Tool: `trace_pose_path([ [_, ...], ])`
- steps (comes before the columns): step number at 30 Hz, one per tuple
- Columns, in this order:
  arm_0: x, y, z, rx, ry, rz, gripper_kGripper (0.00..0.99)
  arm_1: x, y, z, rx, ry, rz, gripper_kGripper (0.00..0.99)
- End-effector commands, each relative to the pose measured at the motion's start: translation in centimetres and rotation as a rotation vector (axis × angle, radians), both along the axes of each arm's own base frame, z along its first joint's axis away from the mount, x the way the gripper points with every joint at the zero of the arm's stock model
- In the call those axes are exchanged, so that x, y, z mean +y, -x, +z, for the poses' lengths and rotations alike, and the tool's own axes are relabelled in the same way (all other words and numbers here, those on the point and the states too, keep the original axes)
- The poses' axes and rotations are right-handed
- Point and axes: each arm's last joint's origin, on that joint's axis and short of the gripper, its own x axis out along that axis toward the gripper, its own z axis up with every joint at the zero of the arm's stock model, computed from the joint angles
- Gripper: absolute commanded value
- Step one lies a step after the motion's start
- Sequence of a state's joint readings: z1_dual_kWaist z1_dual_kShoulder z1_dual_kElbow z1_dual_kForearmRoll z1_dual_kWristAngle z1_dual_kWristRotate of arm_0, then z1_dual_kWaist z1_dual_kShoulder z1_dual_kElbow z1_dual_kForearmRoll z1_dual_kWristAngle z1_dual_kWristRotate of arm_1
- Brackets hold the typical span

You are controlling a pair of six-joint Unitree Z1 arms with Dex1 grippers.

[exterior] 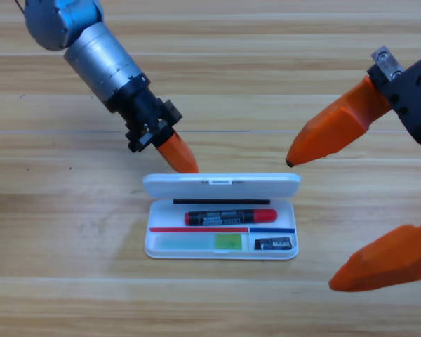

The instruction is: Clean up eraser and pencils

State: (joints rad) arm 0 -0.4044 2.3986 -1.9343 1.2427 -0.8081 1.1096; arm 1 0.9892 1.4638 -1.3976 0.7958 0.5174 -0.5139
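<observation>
A white case [221, 247] is seen at the middle of the wooden desk [56, 232], its lid [221, 185] raised on edge so that only a narrow white band of it is presented to the camera, above the tray's far rim. Inside the tray, the black pencil with red ends [230, 216] is laid lengthwise in the upper compartment, close under the lid. A flat pale strip with a green end [209, 242] is laid in the lower left compartment, and the eraser [274, 243] is set in the small lower right compartment, near the tray's right wall. The left pincer [177, 154] is brought in from the upper left corner and is held just behind the lid's left part, its orange tip at or very near the lid's top edge; whether contact is made cannot be told, nor can it be told whether its jaws are apart or together, since only one orange tip is shown. The right pincer [337, 217] is seen large at the right edge, partly cut off, its two orange jaws spread wide apart: the upper tip is near the lid's right corner but apart from it, the lower one is below and to the right of the tray. Bare desk is left in front of the case and to its left.
</observation>
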Motion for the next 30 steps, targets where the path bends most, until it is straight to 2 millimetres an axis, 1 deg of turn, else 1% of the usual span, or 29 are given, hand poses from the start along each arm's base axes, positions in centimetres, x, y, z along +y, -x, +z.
trace_pose_path([
  [1, -1.9, 1.1, -2.1, 0.032, -0.035, -0.054, 0.0, -0.5, -0.4, -0.4, 0.022, 0.001, -0.025, 0.99],
  [7, -2.9, 1.7, -3.5, 0.012, -0.111, -0.08, 0.0, -0.4, -0.4, -0.5, 0.024, 0.003, -0.025, 0.99],
  [15, -4.0, 3.4, -4.3, -0.057, -0.229, -0.099, 0.0, -0.2, -0.5, -0.6, 0.027, 0.009, -0.025, 0.99],
  [24, -4.8, 4.7, -5.8, -0.053, -0.295, -0.122, 0.0, -0.2, -0.6, -0.6, 0.03, 0.009, -0.027, 0.99],
  [26, -5.0, 5.0, -5.8, -0.057, -0.304, -0.125, 0.0, -0.2, -0.6, -0.7, 0.029, 0.01, -0.026, 0.99],
  [30, -5.4, 5.5, -5.2, -0.073, -0.32, -0.13, 0.0, -0.1, -0.6, -0.7, 0.031, 0.011, -0.027, 0.99],
])
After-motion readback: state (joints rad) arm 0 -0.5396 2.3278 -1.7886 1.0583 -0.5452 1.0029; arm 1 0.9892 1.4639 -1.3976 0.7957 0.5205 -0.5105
